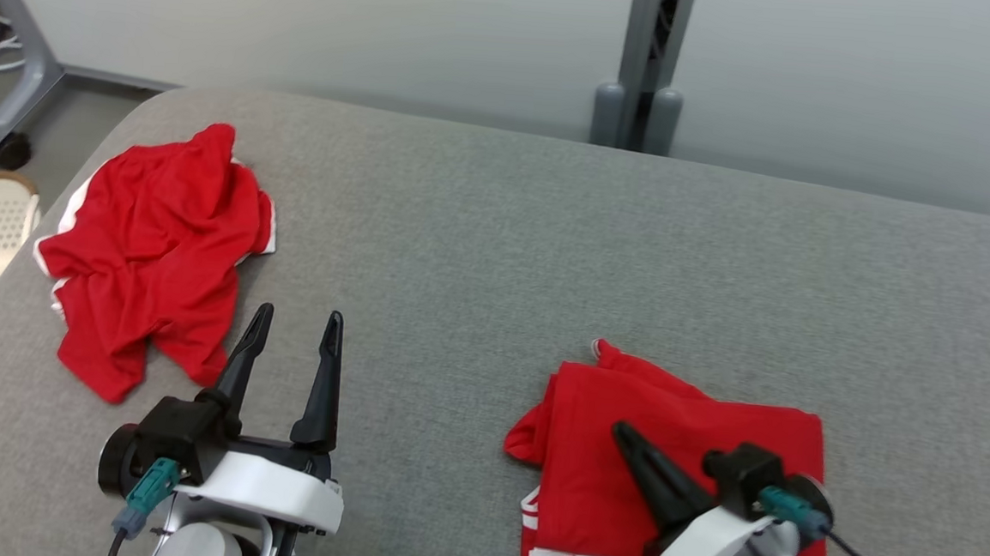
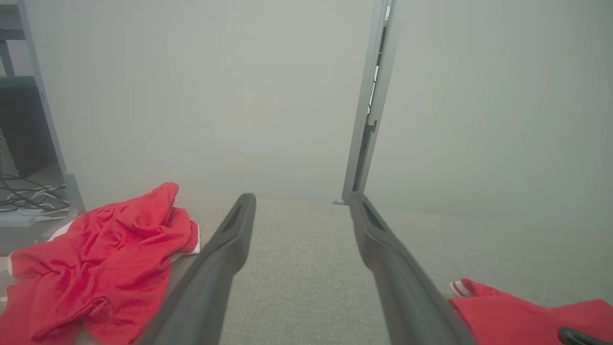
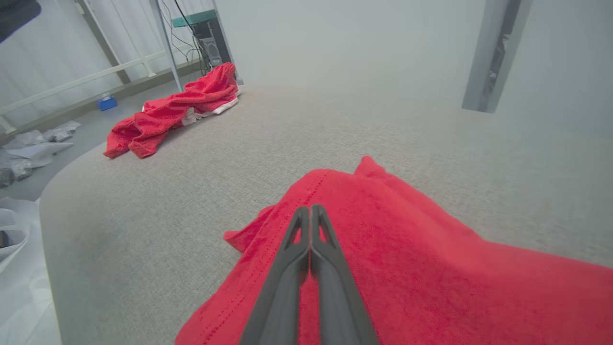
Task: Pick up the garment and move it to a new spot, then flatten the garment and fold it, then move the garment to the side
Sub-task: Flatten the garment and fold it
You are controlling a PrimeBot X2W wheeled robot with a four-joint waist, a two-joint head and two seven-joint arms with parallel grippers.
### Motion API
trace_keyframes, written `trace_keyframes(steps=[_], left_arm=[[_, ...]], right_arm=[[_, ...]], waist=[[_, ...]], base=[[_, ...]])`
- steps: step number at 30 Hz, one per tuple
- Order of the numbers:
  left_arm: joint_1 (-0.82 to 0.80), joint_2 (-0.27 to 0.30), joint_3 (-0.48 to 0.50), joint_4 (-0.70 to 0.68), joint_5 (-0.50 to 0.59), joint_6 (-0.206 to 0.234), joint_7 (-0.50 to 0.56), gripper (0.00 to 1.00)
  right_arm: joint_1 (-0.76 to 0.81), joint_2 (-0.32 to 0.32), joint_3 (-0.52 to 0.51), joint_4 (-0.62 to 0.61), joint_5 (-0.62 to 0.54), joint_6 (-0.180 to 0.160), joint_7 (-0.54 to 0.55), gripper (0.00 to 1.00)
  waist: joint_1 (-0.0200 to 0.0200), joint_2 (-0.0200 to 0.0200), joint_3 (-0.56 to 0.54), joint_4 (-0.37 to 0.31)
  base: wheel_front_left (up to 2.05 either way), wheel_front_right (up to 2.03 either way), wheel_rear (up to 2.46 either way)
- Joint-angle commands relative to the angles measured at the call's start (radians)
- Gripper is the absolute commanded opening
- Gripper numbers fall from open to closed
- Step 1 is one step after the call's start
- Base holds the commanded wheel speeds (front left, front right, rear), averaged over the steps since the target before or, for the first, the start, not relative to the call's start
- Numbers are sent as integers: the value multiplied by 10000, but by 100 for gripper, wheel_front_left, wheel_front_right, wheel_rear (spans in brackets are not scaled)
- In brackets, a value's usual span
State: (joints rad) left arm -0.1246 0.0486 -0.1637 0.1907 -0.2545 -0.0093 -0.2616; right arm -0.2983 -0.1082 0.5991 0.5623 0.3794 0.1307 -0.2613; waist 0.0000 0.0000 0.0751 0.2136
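The right arm is brought in from the lower right of the head view, its forearm angled up and to the left. The right gripper point(image 1: 621, 429) is seen with its two dark fingers point(image 3: 330, 268) pressed together along their length, and nothing is gripped between them. It is held low over the folded red garment point(image 1: 692, 428) with white stripes at its near edge; whether the cloth is touched cannot be told. This garment lies at the near right of the grey fabric-covered desk point(image 1: 479, 251).

The left arm is raised from the lower left, its fingers pointed away from the robot. The left gripper point(image 1: 299, 313) is spread wide and empty, above bare desk. Just beyond it to the left, the crumpled red garment point(image 1: 153, 240) with white trim is heaped near the desk's left edge, well apart from the folded one. A grey upright post point(image 1: 646, 64) stands behind the desk.
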Motion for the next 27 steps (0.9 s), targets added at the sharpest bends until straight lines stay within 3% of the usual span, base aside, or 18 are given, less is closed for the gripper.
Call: trace_keyframes(steps=[1,7,11,18,27], left_arm=[[142,37,60,-16,60,-43,-33,100],[354,35,121,-12,29,-67,-33,100],[332,40,67,-45,-45,-30,-33,100],[498,35,-10,-50,-105,94,-33,100],[703,40,-159,39,-392,218,-33,100]], right_arm=[[47,-169,-208,-174,-9,2,-29,0],[242,-737,-1610,-1133,-925,2,-29,0],[456,-883,-3114,-1879,-1759,2,-29,0],[1222,-367,-5087,-3365,-3010,2,-29,0],[2078,131,-5957,-3785,-3504,2,-29,0]], waist=[[0,0,-227,-292],[0,0,-585,-1064],[0,0,-665,-1481],[0,0,-728,-1915],[0,0,-724,-2135]], base=[[0,0,0],[0,0,0],[0,0,0],[0,0,0],[0,0,0]])
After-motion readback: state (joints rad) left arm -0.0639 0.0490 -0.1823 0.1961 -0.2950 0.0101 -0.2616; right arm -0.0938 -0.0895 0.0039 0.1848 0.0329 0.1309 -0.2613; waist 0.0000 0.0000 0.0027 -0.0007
